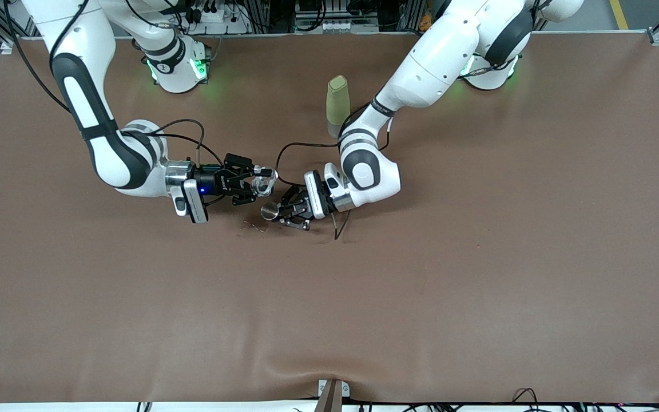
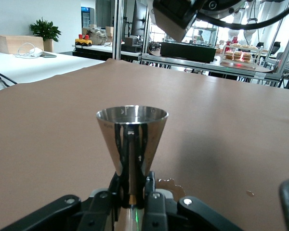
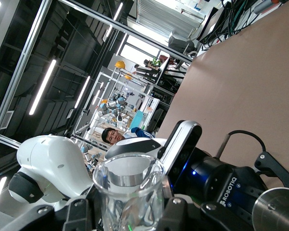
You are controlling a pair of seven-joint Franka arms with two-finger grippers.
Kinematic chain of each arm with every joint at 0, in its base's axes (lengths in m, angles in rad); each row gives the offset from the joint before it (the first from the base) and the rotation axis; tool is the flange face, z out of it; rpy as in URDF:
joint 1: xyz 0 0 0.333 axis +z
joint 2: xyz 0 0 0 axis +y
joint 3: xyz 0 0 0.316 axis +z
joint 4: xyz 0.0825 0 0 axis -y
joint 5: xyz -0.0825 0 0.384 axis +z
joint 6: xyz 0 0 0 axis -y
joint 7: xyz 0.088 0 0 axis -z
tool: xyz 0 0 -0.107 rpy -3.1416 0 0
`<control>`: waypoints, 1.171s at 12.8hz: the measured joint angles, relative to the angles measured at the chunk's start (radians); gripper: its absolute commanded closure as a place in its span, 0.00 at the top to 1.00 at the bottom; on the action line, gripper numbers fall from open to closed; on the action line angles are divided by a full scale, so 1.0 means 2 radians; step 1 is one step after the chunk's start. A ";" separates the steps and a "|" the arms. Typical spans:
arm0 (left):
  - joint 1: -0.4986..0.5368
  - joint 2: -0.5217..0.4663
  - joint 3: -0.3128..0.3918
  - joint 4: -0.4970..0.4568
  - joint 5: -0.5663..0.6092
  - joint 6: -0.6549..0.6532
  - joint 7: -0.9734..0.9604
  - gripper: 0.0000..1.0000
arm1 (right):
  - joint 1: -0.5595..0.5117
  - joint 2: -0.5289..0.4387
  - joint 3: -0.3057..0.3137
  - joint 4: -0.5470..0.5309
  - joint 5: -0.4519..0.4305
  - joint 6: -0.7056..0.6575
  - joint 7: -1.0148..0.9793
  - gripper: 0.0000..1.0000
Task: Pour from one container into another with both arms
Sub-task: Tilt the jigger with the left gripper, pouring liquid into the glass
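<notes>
Spill risk is judged high: the clear cup (image 1: 263, 184) is tipped on its side above and just beside the silver jigger (image 1: 270, 211), and the jigger's rim is small. If the cup mouth is not centred over that rim, liquid would be lost onto the worktop (image 1: 478, 286). A dark wet-looking stain (image 1: 252, 227) is already seen on the worktop just beside the jigger, nearer the front camera.

A slip is also possible: the jigger is pinched only at its narrow waist, so a knock from the cup could rotate it in the grip. Contact between the two grippers is a further risk, as they are held close together.

Right gripper (image 1: 254, 184): jaws are closed on the clear cup, which is gripped around its body, mouth left free.

Left gripper (image 1: 285, 213): jaws are closed on the silver jigger at its waist; the upper cone stands upright, clear of the jaws, low over the worktop.

The olive-green bottle (image 1: 337, 100) is left standing nearer the arm bases.
</notes>
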 measured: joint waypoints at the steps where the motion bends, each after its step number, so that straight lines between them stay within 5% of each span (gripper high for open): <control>1: 0.000 0.000 0.000 0.000 0.000 0.000 0.000 0.00 | 0.000 0.000 0.000 0.000 0.000 0.000 0.006 0.27; 15: 0.000 0.000 0.001 0.000 -0.004 0.000 0.000 0.00 | 0.000 0.000 0.000 0.000 0.000 -0.011 0.100 0.27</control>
